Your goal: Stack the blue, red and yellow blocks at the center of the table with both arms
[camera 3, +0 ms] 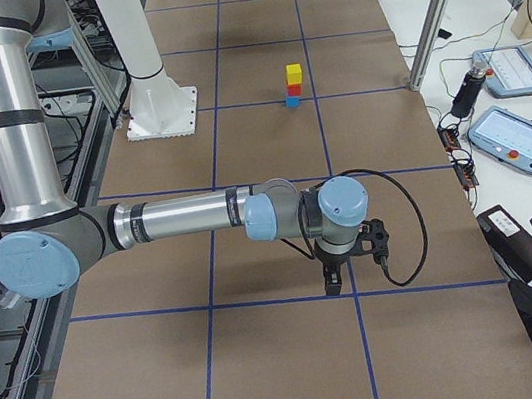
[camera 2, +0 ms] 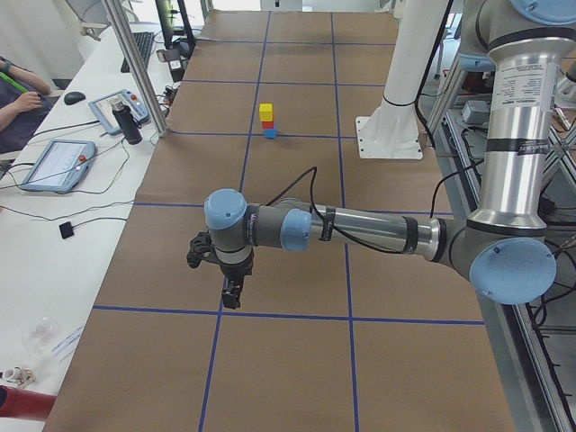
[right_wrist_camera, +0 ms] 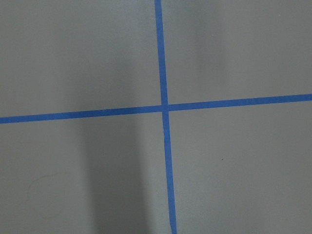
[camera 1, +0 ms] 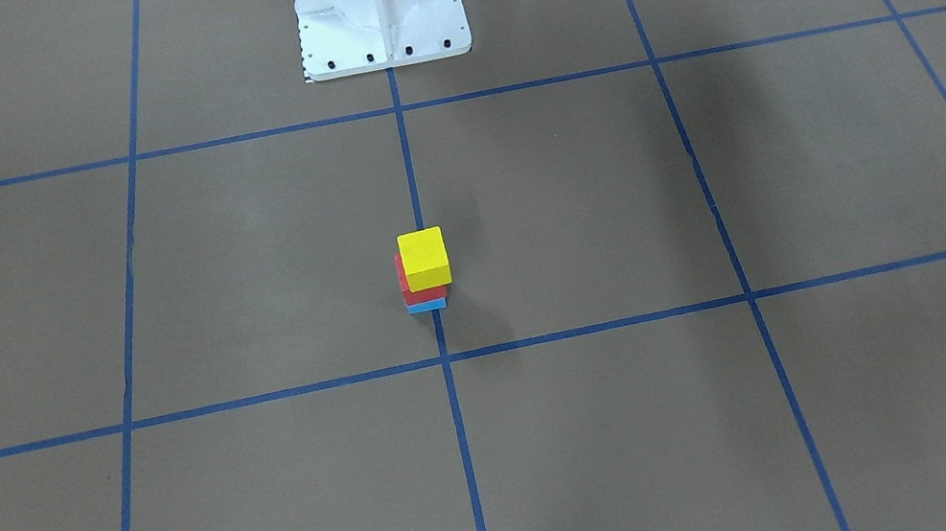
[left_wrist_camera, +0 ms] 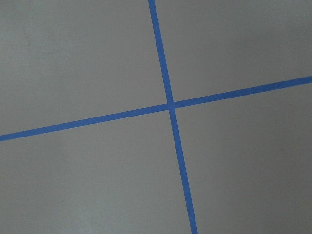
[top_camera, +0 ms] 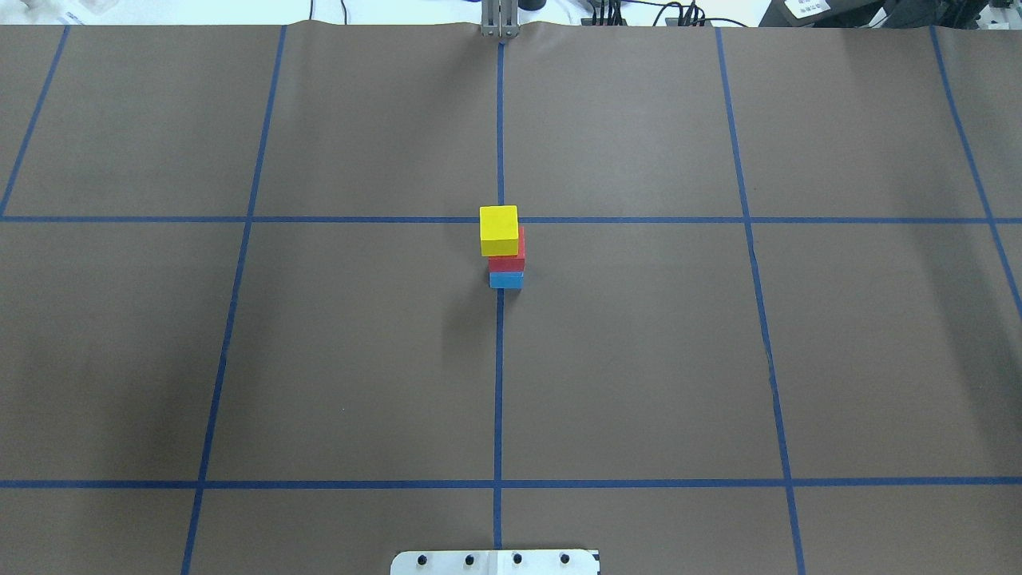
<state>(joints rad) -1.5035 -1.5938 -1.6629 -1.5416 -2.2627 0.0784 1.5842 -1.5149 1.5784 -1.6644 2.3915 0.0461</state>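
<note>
A yellow block (top_camera: 498,230) sits on a red block (top_camera: 507,262), which sits on a blue block (top_camera: 505,280), as one stack at the table's centre on the middle tape line. The yellow block is shifted a little off the red one. The stack also shows in the front view (camera 1: 423,257). My left gripper (camera 2: 231,292) hangs well above the table far from the stack, seen only in the left side view. My right gripper (camera 3: 332,285) hangs likewise at the other end, seen only in the right side view. I cannot tell whether either is open or shut. Both wrist views show only brown paper and blue tape.
The white robot pedestal (camera 1: 379,9) stands at the table's robot-side edge. Blue tape lines grid the brown table cover. Tablets (camera 2: 56,164) and cables lie on the side bench, with a metal post (camera 2: 135,67) at the table edge. An operator's arm (camera 2: 20,103) shows there.
</note>
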